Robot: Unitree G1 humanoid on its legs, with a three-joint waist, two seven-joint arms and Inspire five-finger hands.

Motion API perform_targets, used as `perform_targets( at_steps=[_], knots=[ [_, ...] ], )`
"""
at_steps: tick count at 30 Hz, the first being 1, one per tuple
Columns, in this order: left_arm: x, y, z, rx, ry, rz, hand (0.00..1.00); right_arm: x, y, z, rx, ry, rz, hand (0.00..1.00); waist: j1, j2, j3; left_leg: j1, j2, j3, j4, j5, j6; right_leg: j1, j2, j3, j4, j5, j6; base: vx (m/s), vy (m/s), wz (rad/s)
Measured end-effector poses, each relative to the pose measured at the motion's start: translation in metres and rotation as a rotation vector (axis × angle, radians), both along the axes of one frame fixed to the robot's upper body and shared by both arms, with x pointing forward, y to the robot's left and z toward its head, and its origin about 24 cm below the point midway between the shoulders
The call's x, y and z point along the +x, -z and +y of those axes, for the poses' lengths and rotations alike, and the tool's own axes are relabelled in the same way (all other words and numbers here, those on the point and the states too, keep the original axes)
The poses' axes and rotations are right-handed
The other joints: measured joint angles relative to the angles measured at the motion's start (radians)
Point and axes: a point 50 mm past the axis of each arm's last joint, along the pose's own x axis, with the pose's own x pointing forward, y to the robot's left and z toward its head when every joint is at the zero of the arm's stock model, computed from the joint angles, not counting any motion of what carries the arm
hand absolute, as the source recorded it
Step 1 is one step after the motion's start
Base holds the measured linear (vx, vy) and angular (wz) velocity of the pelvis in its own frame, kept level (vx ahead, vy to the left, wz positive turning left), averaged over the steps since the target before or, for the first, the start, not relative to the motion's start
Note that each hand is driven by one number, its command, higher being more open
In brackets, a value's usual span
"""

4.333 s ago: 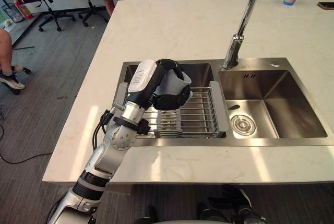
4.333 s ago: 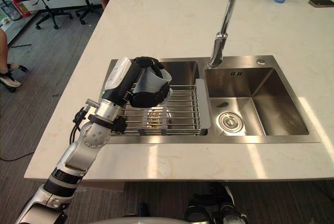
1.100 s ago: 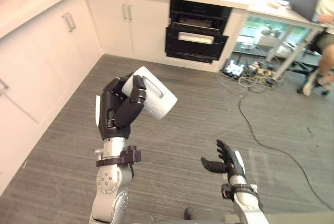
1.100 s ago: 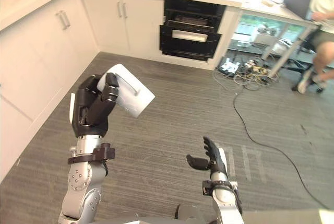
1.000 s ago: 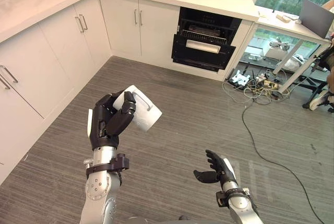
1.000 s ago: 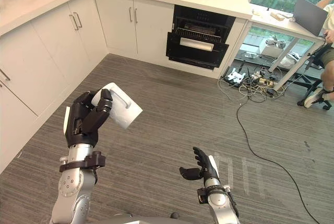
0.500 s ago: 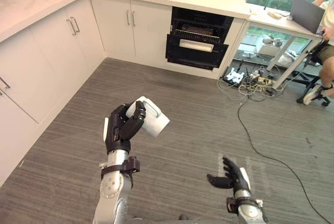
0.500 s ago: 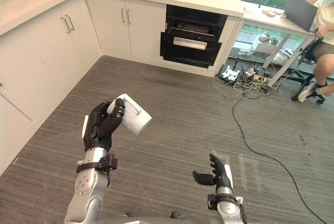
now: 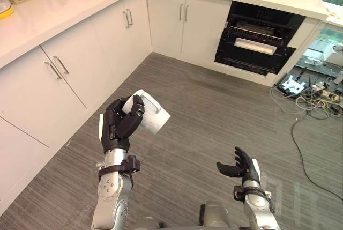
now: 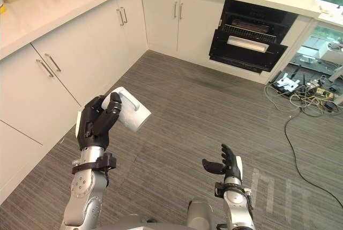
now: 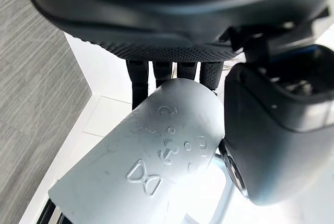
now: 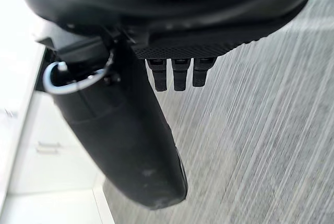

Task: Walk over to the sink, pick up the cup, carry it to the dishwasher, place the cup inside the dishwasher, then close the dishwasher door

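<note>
Your left hand (image 9: 119, 127) grips the cup (image 9: 152, 115) with fingers curled round it, raised and tilted to keep it secure while walking. Your right hand (image 9: 242, 167) is relaxed, empty, free for the dishwasher (image 9: 256, 45) door, well ahead.

Near end of the cup (image 9: 153, 116) sits buried in the left hand (image 9: 118, 126); the dishwasher (image 9: 252, 53) at one o'clock (racks perhaps loaded) is too dim inside.

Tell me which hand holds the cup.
The left hand: it is curled round the white cup, raised at the robot's left. The right hand is open and holds nothing.
</note>
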Motion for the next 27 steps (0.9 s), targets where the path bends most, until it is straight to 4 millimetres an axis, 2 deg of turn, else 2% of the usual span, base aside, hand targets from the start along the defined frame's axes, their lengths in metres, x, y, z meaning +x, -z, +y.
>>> perform_targets(
  at_steps=[1,2,3,4,5,6,7,8,9,10,11,12,13,15,16,17,18,19,20,21,22,23,24,25,26,27],
  knots=[
    [0.003,-0.003,-0.005,-0.002,0.023,-0.015,0.3,0.0,-0.001,-0.003,-0.009,0.002,0.0,0.9,-0.006,0.004,0.004,0.042,-0.005,-0.026,-0.042,0.007,-0.021,-0.026,0.028,-0.01,-0.139,0.08,-0.012,0.56,0.023,0.87],
    [0.007,-0.004,-0.011,-0.007,0.046,-0.021,0.3,0.0,-0.002,-0.007,-0.021,0.005,-0.001,0.9,-0.024,0.017,0.004,0.085,-0.004,-0.07,-0.08,0.005,-0.041,-0.03,0.054,-0.008,-0.206,0.214,-0.019,0.61,0.01,0.92],
    [0.008,-0.005,-0.014,-0.01,0.054,-0.025,0.3,0.0,-0.003,-0.009,-0.028,0.005,-0.004,0.9,-0.029,0.028,-0.001,0.099,0.005,-0.088,-0.093,-0.001,-0.053,-0.033,0.071,-0.003,-0.217,0.27,-0.025,0.79,-0.008,0.76],
    [0.011,-0.007,-0.018,-0.013,0.071,-0.037,0.3,0.004,-0.008,-0.013,-0.045,0.0,-0.022,0.9,-0.022,0.058,-0.01,0.115,0.037,-0.102,-0.106,-0.015,-0.079,-0.037,0.093,-0.009,-0.202,0.304,-0.06,0.55,-0.012,0.35],
    [0.012,-0.009,-0.02,-0.019,0.079,-0.043,0.3,0.007,-0.011,-0.013,-0.05,-0.004,-0.036,0.9,-0.012,0.07,-0.011,0.12,0.048,-0.102,-0.104,-0.009,-0.105,-0.024,0.09,-0.022,-0.183,0.283,-0.073,0.67,-0.03,0.62],
    [0.017,-0.007,-0.027,-0.032,0.102,-0.035,0.3,0.009,-0.015,-0.016,-0.064,-0.006,-0.047,0.9,-0.039,0.069,0.001,0.139,0.036,-0.132,-0.063,0.045,-0.146,-0.031,0.045,-0.034,-0.039,0.217,-0.1,0.52,-0.047,0.82],
    [0.02,-0.001,-0.031,-0.049,0.103,-0.011,0.3,0.009,-0.017,-0.018,-0.073,-0.014,-0.053,0.9,-0.054,0.064,0.018,0.16,0.027,-0.121,0.028,0.076,-0.153,-0.048,0.031,-0.089,0.093,0.158,-0.105,0.68,-0.217,0.94],
    [0.016,0.004,-0.031,-0.056,0.1,0.013,0.3,0.002,-0.018,-0.013,-0.063,-0.018,-0.065,0.9,-0.043,0.077,0.0,0.102,0.09,-0.07,0.311,0.108,-0.157,0.071,0.096,-0.175,-0.149,0.218,-0.124,0.59,-0.291,0.31],
    [0.009,0.003,-0.035,-0.077,0.113,0.004,0.3,0.002,-0.028,-0.011,-0.081,-0.035,-0.111,0.9,-0.018,0.126,-0.008,-0.023,0.208,-0.006,0.645,0.172,-0.117,0.169,0.176,-0.15,-0.234,0.175,-0.15,0.6,-0.265,-0.17],
    [0.008,0.002,-0.034,-0.076,0.113,-0.002,0.3,0.004,-0.03,-0.007,-0.075,-0.041,-0.127,0.9,-0.005,0.138,-0.007,-0.063,0.252,0.015,0.735,0.165,-0.104,0.211,0.205,-0.142,-0.258,0.165,-0.155,0.43,-0.101,-0.45],
    [0.006,0.002,-0.033,-0.07,0.118,-0.003,0.3,0.006,-0.031,-0.002,-0.064,-0.048,-0.135,0.9,0.007,0.134,-0.006,-0.101,0.278,0.026,0.792,0.156,-0.09,0.252,0.222,-0.125,-0.285,0.146,-0.173,0.72,-0.051,-0.58],
    [0.003,0.003,-0.031,-0.058,0.127,0.0,0.3,0.011,-0.033,0.011,-0.038,-0.078,-0.156,0.9,0.035,0.109,-0.004,-0.215,0.312,0.039,0.857,0.128,-0.055,0.353,0.237,-0.083,-0.356,0.142,-0.162,0.69,-0.059,-0.52],
    [0.002,0.004,-0.031,-0.056,0.128,0.002,0.3,0.012,-0.033,0.014,-0.032,-0.084,-0.163,0.9,0.04,0.095,0.001,-0.255,0.311,0.042,0.847,0.113,-0.056,0.381,0.237,-0.066,-0.377,0.139,-0.156,0.66,-0.052,-0.59],
    [0.002,0.005,-0.029,-0.052,0.125,0.007,0.3,0.019,-0.035,0.018,-0.023,-0.094,-0.18,0.9,0.058,0.089,0.005,-0.33,0.296,0.043,0.745,0.071,-0.07,0.441,0.228,-0.019,-0.422,0.138,-0.152,0.41,0.062,-0.64],
    [0.002,0.005,-0.027,-0.048,0.116,0.008,0.3,0.027,-0.036,0.019,-0.022,-0.098,-0.182,0.9,0.063,0.071,0.015,-0.37,0.237,0.024,0.533,0.057,-0.089,0.483,0.199,0.028,-0.446,0.125,-0.131,0.51,0.156,-0.76],
    [0.002,0.005,-0.026,-0.046,0.113,0.008,0.3,0.029,-0.035,0.019,-0.022,-0.096,-0.181,0.9,0.062,0.063,0.02,-0.374,0.204,0.005,0.434,0.061,-0.095,0.5,0.182,0.046,-0.45,0.116,-0.121,0.49,0.186,-0.79],
    [0.002,0.005,-0.025,-0.047,0.111,0.009,0.3,0.03,-0.034,0.016,-0.025,-0.087,-0.175,0.9,0.062,0.058,0.024,-0.379,0.159,-0.04,0.288,0.082,-0.122,0.527,0.16,0.07,-0.459,0.105,-0.108,0.38,0.196,-0.7],
    [0.002,0.005,-0.026,-0.049,0.111,0.009,0.3,0.029,-0.032,0.012,-0.033,-0.079,-0.16,0.9,0.06,0.061,0.021,-0.37,0.116,-0.104,0.107,0.143,-0.144,0.556,0.142,0.1,-0.463,0.085,-0.082,0.58,0.348,-0.93],
    [0.002,0.004,-0.025,-0.048,0.109,0.006,0.3,0.026,-0.029,0.009,-0.041,-0.077,-0.144,0.9,0.061,0.065,0.018,-0.348,0.097,-0.141,0.003,0.287,-0.14,0.591,0.129,0.138,-0.458,0.04,-0.039,0.59,0.383,-0.96],
    [0.002,0.005,-0.026,-0.049,0.112,0.006,0.3,0.024,-0.027,0.009,-0.041,-0.075,-0.136,0.9,0.065,0.063,0.016,-0.329,0.09,-0.145,0.014,0.365,-0.126,0.607,0.117,0.165,-0.451,0.012,-0.024,0.61,0.406,-0.82],
    [0.002,0.006,-0.023,-0.031,0.112,0.013,0.3,0.02,-0.022,0.012,-0.027,-0.069,-0.116,0.9,0.051,0.033,0.002,-0.342,0.066,-0.12,0.096,0.317,-0.085,0.608,0.073,0.19,-0.413,-0.031,-0.006,0.52,0.357,-0.62],
    [0.003,0.005,-0.024,-0.027,0.116,0.011,0.3,0.018,-0.021,0.012,-0.027,-0.069,-0.107,0.9,0.041,0.029,-0.002,-0.354,0.065,-0.088,0.162,0.24,-0.067,0.578,0.054,0.221,-0.336,-0.046,0.006,0.51,0.348,-0.58],
    [0.003,0.005,-0.024,-0.026,0.118,0.013,0.3,0.017,-0.02,0.012,-0.027,-0.069,-0.104,0.9,0.043,0.028,-0.002,-0.351,0.067,-0.069,0.181,0.21,-0.064,0.553,0.05,0.239,-0.286,-0.051,0.013,0.49,0.353,-0.77],
    [0.002,0.006,-0.023,-0.021,0.117,0.019,0.3,0.017,-0.019,0.014,-0.019,-0.071,-0.103,0.9,0.05,0.023,-0.002,-0.331,0.069,-0.028,0.193,0.169,-0.055,0.493,0.036,0.259,-0.148,-0.057,0.026,0.36,0.27,-1.04],
    [0.002,0.007,-0.02,-0.005,0.112,0.028,0.3,0.019,-0.019,0.02,-0.002,-0.075,-0.107,0.9,0.054,0.005,0.002,-0.284,0.059,0.026,0.191,0.136,-0.037,0.396,-0.006,0.259,0.066,-0.043,0.096,0.43,0.302,-1.12],
    [0.001,0.009,-0.018,0.008,0.108,0.04,0.3,0.021,-0.019,0.025,0.011,-0.082,-0.11,0.9,0.051,-0.001,0.005,-0.239,0.048,0.054,0.186,0.108,-0.027,0.339,-0.036,0.242,0.2,-0.036,0.115,0.41,0.257,-1.0]
  ],
)
